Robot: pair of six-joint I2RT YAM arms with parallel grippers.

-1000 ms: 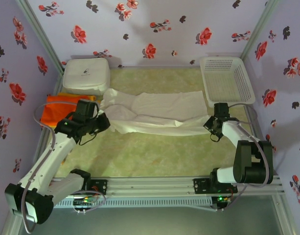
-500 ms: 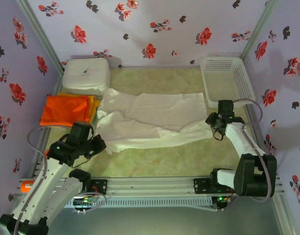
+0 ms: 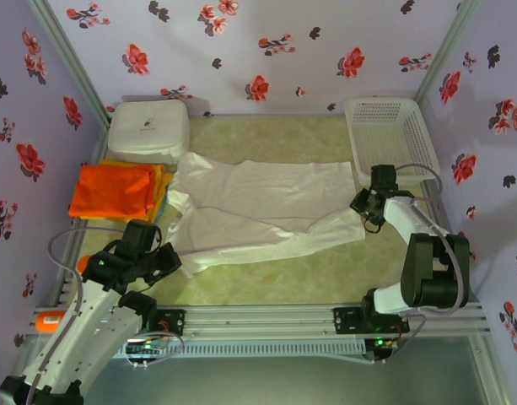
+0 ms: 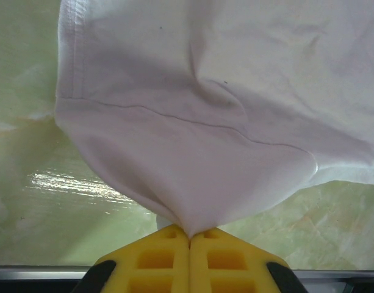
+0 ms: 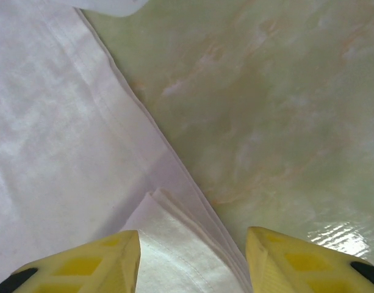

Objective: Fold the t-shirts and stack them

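Pulled back to the near-left corner of the table, left gripper has dragged the off-white t-shirt flatter across the middle
Its jaws pinch the shirt's hem tight; right gripper stands half open over the shirt's right edge, gripping nothing. Pale green marbled top, lilac flowered walls; orange t-shirt folded at left edge

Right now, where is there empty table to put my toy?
Bare table lies along the near side, between the off-white t-shirt and the rail, and at the back between the white box and basket. The left, with the orange shirt, is crowded.
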